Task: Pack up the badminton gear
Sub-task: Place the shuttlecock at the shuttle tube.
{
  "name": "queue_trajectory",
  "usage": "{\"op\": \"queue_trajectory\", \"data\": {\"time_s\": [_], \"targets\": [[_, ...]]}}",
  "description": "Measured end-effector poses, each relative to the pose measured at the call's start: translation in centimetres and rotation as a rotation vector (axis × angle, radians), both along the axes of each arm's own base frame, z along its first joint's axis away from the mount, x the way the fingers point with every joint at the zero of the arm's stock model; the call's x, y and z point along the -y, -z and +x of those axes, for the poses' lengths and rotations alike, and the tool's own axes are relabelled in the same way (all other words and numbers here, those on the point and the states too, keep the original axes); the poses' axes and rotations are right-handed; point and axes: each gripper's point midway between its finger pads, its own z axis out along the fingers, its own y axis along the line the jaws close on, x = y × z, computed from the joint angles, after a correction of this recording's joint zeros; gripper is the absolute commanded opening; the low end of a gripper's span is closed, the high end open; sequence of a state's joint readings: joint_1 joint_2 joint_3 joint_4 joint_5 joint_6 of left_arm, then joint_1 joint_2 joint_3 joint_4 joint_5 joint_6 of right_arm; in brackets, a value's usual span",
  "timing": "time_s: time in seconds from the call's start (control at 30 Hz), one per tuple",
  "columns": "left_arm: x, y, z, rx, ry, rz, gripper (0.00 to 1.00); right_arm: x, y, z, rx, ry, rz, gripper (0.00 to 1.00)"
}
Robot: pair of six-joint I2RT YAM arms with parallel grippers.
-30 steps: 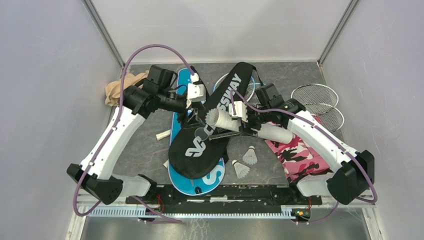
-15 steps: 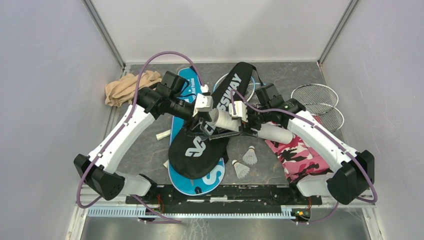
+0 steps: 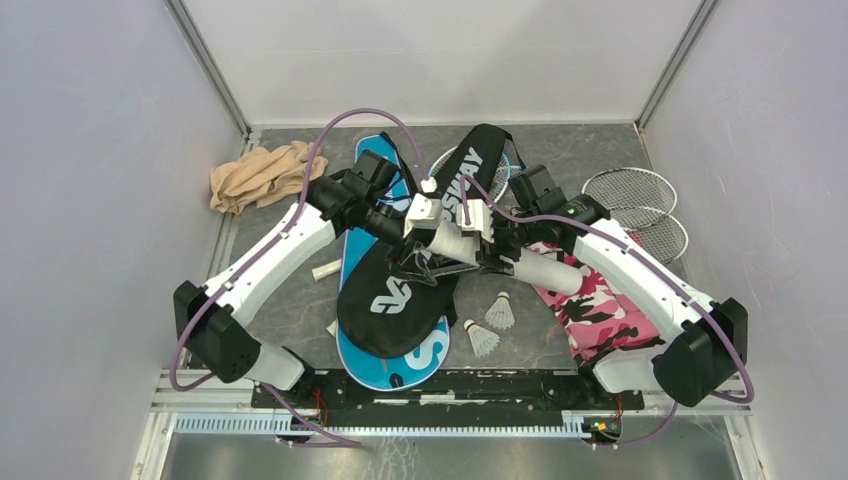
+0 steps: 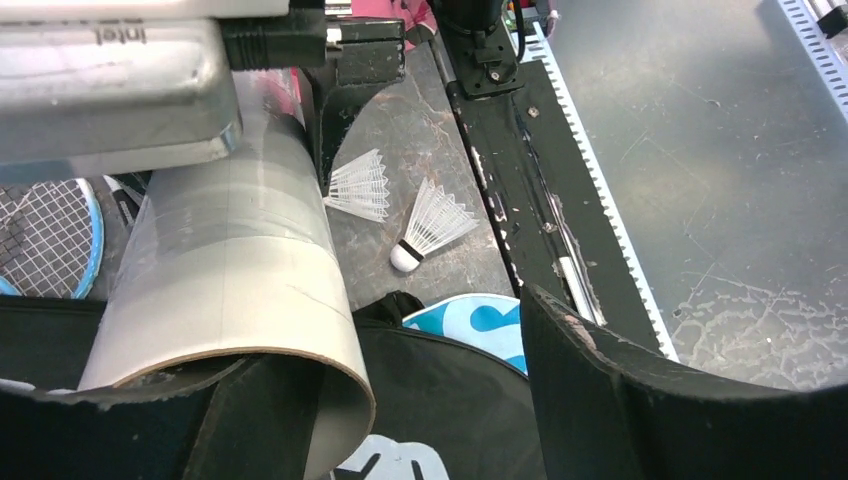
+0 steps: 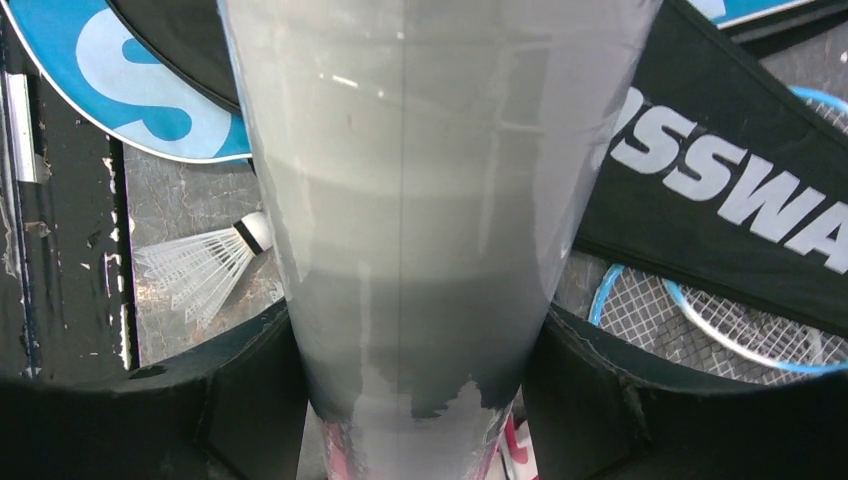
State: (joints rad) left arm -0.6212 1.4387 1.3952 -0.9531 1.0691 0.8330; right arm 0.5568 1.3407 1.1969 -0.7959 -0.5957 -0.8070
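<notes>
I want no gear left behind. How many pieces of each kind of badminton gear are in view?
Shuttlecocks: 2
Blue rackets: 2
Silver rackets: 2
Black cover: 1
Blue cover: 1
White tube: 1
Total: 9

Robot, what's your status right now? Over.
Right pincer clamped on white tube, above black cover. Left pincer open at tube's mouth. Two shuttlecocks loose on table.
</notes>
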Motion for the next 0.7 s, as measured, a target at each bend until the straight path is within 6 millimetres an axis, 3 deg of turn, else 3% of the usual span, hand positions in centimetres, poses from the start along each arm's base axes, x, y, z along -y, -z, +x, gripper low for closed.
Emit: {"op": "queue_trajectory", "data": {"time_s": [0.33,0.7], "targets": [[0.4,-0.9,1.3,0.049,-0.044,0.019,0.98,0.8,-0.8,1.9,0.065,0.098,-0.015,0.05],[-2.2,-6.5,1.1,0.284,-0.187,-0.041,1.00,1.6,-1.9,3.1,0.130,0.175,-0.021,0.05]]}}
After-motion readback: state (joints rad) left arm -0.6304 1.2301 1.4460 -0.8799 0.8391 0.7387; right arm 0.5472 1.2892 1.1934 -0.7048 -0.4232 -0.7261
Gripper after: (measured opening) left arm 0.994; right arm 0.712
